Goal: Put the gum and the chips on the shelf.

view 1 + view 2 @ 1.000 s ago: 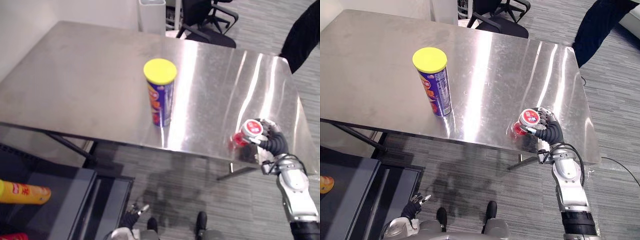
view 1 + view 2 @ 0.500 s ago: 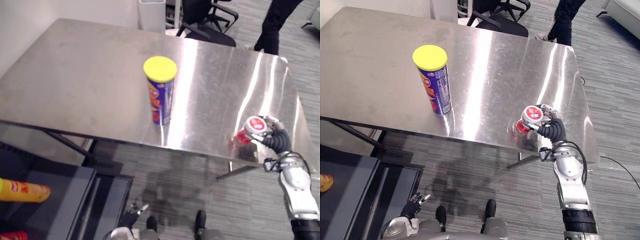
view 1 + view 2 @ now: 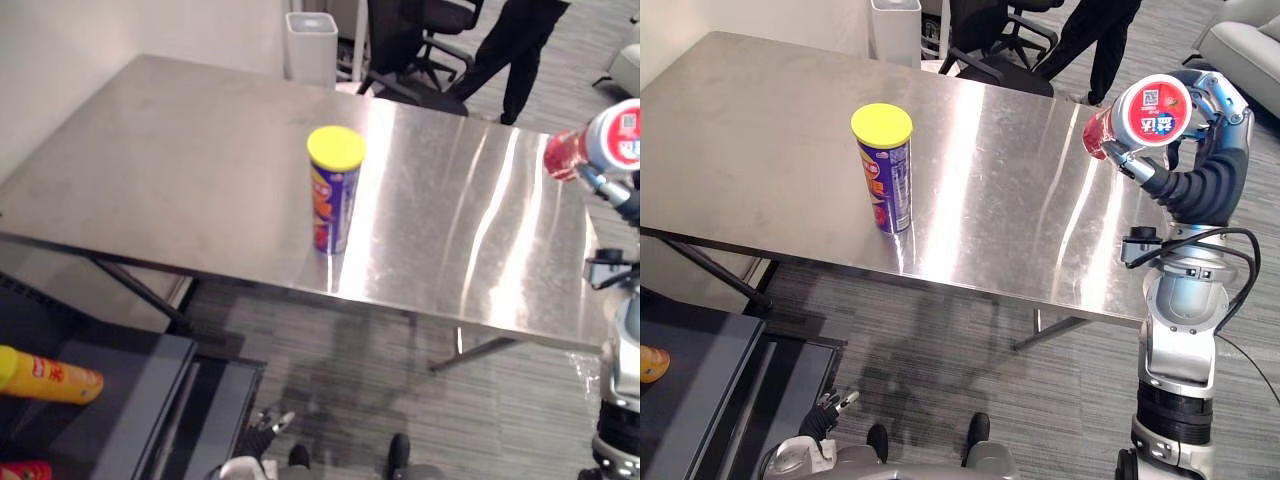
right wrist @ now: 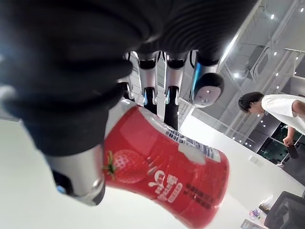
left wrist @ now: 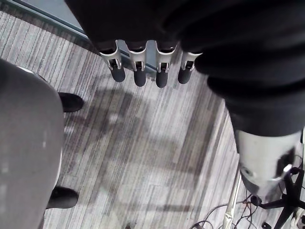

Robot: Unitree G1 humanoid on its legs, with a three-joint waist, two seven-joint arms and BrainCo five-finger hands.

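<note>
High by the right end of the desk [image 3: 180, 170], the right hand [image 3: 1228, 112] is holding the gum canister [image 3: 1137, 117] up in the air, clear of the steel top. Its fingers [image 4: 151, 81] are curling round one side of the red body and the thumb [image 4: 78, 174] is pressing on the other, so the canister is being pinched between them. The canister is lying tilted in the grip, its white lid facing the head camera and its red base pointing away. A strawberry picture is showing on its side in the right wrist view.

The chips can [image 3: 334, 190] is standing upright near the middle of the desk, well apart from the raised hand. It is wearing its yellow lid, and its blue body is reflecting in the metal.

The left hand [image 5: 138, 57] is hanging low beside the robot, over the striped grey floor [image 3: 400, 370]. Its fingers are lying straight and side by side, empty.

The shelf [image 3: 120, 400] is sitting low at the robot's left, below the desk's near edge. A yellow tube [image 3: 45, 375] is lying on its side there, and a red item [image 3: 25, 470] is peeking in at the corner beneath it. Beyond the far edge of the desk a person [image 3: 515, 40] in dark trousers is showing by an office chair [image 3: 420, 40], with a white bin [image 3: 310, 45] nearby.
</note>
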